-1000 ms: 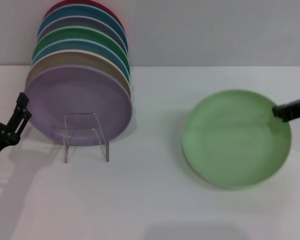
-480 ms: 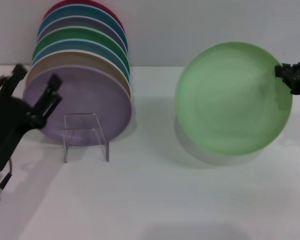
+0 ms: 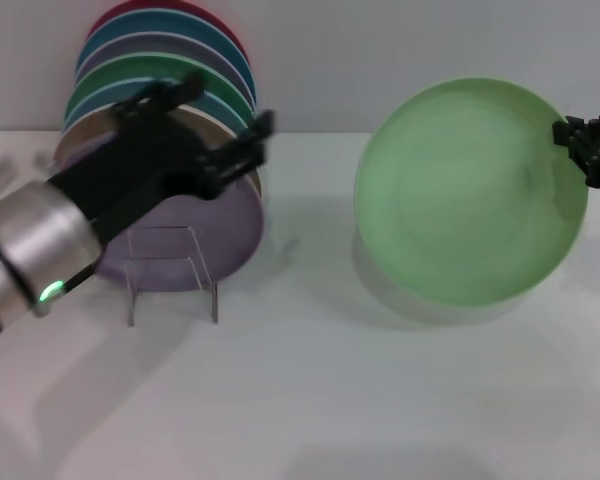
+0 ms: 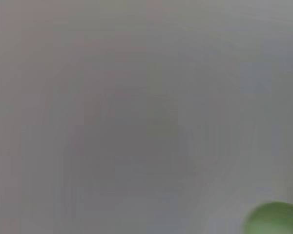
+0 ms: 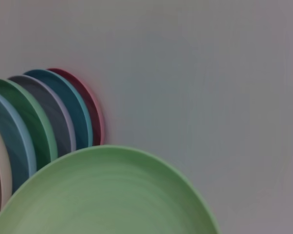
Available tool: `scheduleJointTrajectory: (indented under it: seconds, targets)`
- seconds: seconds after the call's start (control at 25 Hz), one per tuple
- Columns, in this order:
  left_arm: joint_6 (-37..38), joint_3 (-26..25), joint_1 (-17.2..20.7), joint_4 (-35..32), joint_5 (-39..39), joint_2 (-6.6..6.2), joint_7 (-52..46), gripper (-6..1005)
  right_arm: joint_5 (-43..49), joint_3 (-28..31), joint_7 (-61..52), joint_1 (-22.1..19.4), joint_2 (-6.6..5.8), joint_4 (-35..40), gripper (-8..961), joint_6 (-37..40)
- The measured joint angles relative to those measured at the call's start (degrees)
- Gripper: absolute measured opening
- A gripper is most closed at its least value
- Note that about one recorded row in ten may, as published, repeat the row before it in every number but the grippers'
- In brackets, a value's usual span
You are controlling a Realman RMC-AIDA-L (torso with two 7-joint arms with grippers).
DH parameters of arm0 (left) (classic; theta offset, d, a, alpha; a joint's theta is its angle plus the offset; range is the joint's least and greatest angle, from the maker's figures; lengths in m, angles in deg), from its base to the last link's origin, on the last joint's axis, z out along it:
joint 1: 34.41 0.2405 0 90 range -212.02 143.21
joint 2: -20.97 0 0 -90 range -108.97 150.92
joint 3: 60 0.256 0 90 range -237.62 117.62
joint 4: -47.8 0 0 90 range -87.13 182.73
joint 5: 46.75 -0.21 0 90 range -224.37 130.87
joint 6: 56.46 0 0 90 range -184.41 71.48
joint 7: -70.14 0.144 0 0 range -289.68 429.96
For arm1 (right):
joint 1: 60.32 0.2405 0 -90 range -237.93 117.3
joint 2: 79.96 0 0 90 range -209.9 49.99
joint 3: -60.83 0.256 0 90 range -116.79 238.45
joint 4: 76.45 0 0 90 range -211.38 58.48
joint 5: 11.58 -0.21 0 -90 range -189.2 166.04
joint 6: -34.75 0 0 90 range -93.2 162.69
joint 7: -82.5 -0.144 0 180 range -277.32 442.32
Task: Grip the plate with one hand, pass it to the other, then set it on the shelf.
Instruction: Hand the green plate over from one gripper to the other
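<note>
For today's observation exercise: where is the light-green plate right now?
In the head view the light-green plate is on the right, lifted and tilted above the table, its far-right rim held by the right gripper, well clear of the plate stack.

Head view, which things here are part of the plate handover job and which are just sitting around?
In the job:
light-green plate, held up by its edge
right gripper, gripping it
left gripper, open, reaching over
clear rack

Just there:
row of coloured plates
lilac plate at its front
</note>
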Motion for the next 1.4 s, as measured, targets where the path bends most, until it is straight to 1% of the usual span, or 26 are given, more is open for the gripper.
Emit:
scheduleJointTrajectory:
  seconds: [0.04, 0.12, 0.24, 0.28, 0.32, 0.36, 0.4, 0.44, 0.56, 0.6, 0.64, 0.68, 0.72, 0.76, 0.84, 0.88, 0.96, 1.0, 1.08, 1.28, 1.4]
  targets:
    - [-4.9, 0.1, -0.7, 3.1, 0.0, -0.56, 0.2, 797, -0.4, 0.0, 0.7, 0.0, -0.01, 0.1, 24, 0.0]
    - [-12.4, -0.2, -1.9, 7.7, 0.0, -0.56, 1.0, 797, -1.9, -0.3, 2.2, 0.0, 0.01, 0.6, 25, 0.1]
    - [-19.9, -0.3, -3.6, 12.4, 0.1, 0.24, 2.4, 797, -2.3, -0.5, 2.6, -0.1, 0.02, 0.7, 25, 0.0]
    - [-21.9, -0.3, -4.1, 13.3, 0.1, 0.61, 2.6, 797, -2.5, -0.5, 2.9, -0.1, 0.02, 0.7, 26, 0.0]
    - [-25.0, -0.3, -5.4, 14.8, 0.2, 1.62, 3.1, 797, -3.3, -0.4, 4.5, -0.4, 0.01, 0.7, 26, -0.5]
    - [-26.0, -0.3, -5.9, 15.0, 0.3, 2.04, 3.3, 797, -3.8, -0.4, 5.2, -0.6, 0.00, 0.7, 26, -0.8]
    - [-26.0, -0.3, -5.9, 15.0, 0.3, 2.04, 3.3, 797, -3.8, -0.4, 5.2, -0.6, 0.00, 0.7, 26, -0.8]
    - [-27.5, -0.3, -6.7, 15.2, 0.5, 2.61, 3.5, 797, -4.4, -0.3, 5.9, -0.8, -0.02, 0.7, 27, -1.0]
    - [-33.8, -0.6, -9.2, 16.7, 1.1, 4.61, 4.0, 797, -5.2, 0.0, 6.8, -1.4, -0.04, 0.5, 28, -1.5]
    - [-36.9, -1.2, -9.8, 17.3, 1.2, 5.61, 4.5, 797, -5.2, 0.0, 6.9, -1.6, -0.04, 0.4, 28, -1.5]
    - [-36.9, -1.2, -9.8, 17.3, 1.2, 5.61, 4.5, 797, -5.2, 0.0, 6.9, -1.8, -0.04, 0.4, 28, -1.5]
    - [-45.5, -3.9, -10.8, 18.8, 1.6, 9.22, 7.7, 797, -5.2, 0.0, 7.0, -2.0, -0.04, 0.3, 28, -1.6]
    - [-48.0, -5.1, -10.8, 19.1, 1.9, 10.73, 9.8, 797, -5.2, 0.0, 7.2, -2.2, -0.04, 0.3, 29, -1.7]
    - [-51.9, -7.1, -10.5, 19.6, 2.8, 13.37, 13.8, 797, -5.2, 0.0, 7.4, -2.4, -0.03, 0.3, 29, -1.8]
    - [-56.1, -11.1, -8.7, 20.2, 6.2, 18.17, 23.0, 797, -5.2, 0.0, 8.0, -2.9, -0.01, 0.3, 30, -2.2]
    - [-57.3, -13.1, -7.6, 20.4, 8.6, 19.96, 27.9, 797, -5.1, 0.0, 8.2, -3.0, 0.00, 0.3, 30, -2.2]
    - [-57.6, -15.5, -5.8, 20.9, 14.0, 21.19, 34.6, 797, -5.1, 0.0, 8.4, -3.4, 0.03, 0.3, 30, -2.3]
    - [-57.3, -16.0, -5.3, 21.0, 16.5, 21.09, 36.7, 797, -5.2, 0.1, 8.6, -3.5, 0.03, 0.3, 31, -2.5]
    - [-57.2, -16.5, -5.1, 21.0, 18.6, 20.66, 37.6, 797, -5.5, 0.4, 9.3, -3.8, 0.05, 0.3, 31, -3.1]
    - [-57.9, -17.1, -3.7, 19.6, 19.3, 20.94, 40.1, 796, -8.9, 0.3, 11.6, -4.1, 0.09, 0.2, 33, -5.1]
    - [-57.7, -16.7, -3.6, 18.4, 19.7, 20.98, 40.8, 796, -12.0, 0.3, 14.3, -4.2, 0.11, 0.5, 33, -5.9]
